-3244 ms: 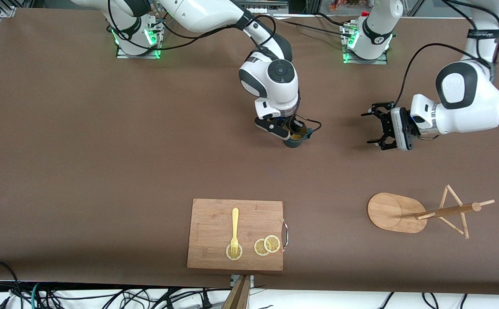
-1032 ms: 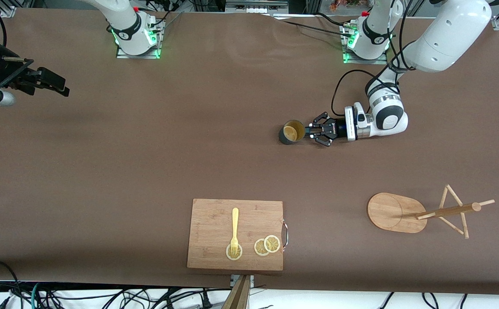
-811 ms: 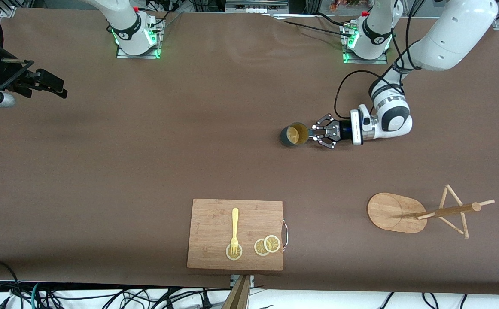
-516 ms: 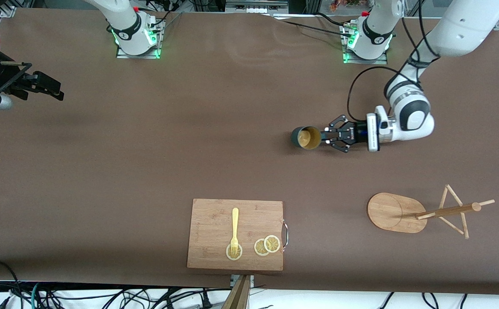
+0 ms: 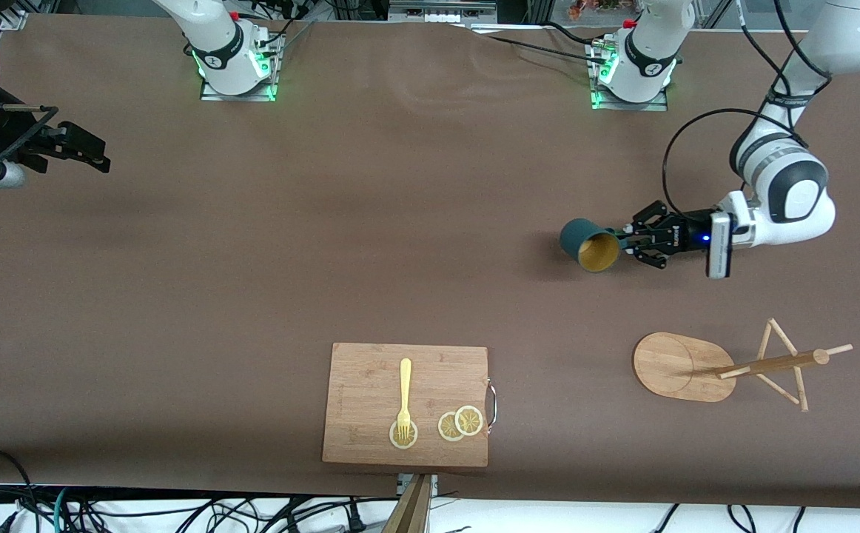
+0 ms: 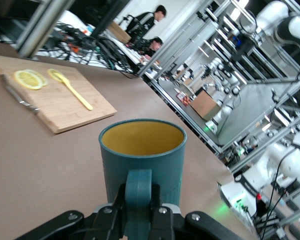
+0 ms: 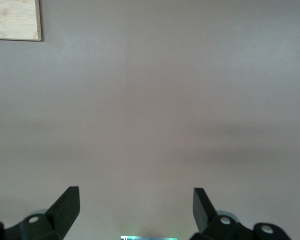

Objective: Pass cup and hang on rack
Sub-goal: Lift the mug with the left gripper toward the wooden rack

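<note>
The dark teal cup (image 5: pixel 587 246), yellowish inside, is held in the air over bare table, tipped with its mouth toward the front camera. My left gripper (image 5: pixel 626 240) is shut on its handle. In the left wrist view the cup (image 6: pixel 142 155) stands upright just past my left gripper (image 6: pixel 138 220), its handle (image 6: pixel 138 192) clamped between the fingers. The bamboo rack (image 5: pixel 678 366) stands nearer the front camera than the cup, its pole (image 5: pixel 770 363) with thin pegs bare. My right gripper (image 5: pixel 67 144) is open and empty over the right arm's end of the table; in the right wrist view (image 7: pixel 136 210) it is over bare table.
A wooden cutting board (image 5: pixel 371 370) lies at the table's front edge with a yellow fork (image 5: pixel 404 392) and lemon slices (image 5: pixel 459 423) on it. It also shows in the left wrist view (image 6: pixel 50 102), and its corner in the right wrist view (image 7: pixel 15 20).
My right gripper let go of the cup and withdrew to its end of the table. My left gripper closed on the handle, lifted the cup, and carried it toward the left arm's end, tipping it.
</note>
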Tool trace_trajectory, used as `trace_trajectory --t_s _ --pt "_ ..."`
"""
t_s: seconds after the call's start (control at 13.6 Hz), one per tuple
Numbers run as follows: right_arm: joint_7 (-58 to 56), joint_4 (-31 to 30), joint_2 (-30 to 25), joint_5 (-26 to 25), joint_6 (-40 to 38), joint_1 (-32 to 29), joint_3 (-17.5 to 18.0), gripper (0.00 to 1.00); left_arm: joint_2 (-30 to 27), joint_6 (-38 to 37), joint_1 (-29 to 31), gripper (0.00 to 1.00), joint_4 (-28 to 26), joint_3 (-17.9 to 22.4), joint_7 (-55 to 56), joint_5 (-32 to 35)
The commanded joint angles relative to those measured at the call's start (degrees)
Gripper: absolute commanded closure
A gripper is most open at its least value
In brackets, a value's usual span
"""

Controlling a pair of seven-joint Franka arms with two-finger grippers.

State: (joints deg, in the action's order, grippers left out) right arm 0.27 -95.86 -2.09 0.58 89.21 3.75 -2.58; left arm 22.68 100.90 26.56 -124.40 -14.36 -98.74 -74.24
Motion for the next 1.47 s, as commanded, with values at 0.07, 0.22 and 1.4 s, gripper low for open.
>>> trace_trajectory --t_s 0.07,0.22,1.4 --pt "-3.33 0.66 0.06 0.03 0.52 -1.38 -0.05 0.0 0.08 -4.03 7.43 1.0 4.15 -0.5 10.65 8.21" --pt "-3.43 3.39 1.56 -0.49 -0.09 -1.12 0.03 0.0 0.26 -6.49 11.3 1.0 4.95 -0.41 15.14 10.95" --pt "-3.17 4.89 3.14 0.04 0.0 -0.59 0.29 0.0 9.3 -17.05 17.13 1.0 29.29 -0.23 79.11 15.27"
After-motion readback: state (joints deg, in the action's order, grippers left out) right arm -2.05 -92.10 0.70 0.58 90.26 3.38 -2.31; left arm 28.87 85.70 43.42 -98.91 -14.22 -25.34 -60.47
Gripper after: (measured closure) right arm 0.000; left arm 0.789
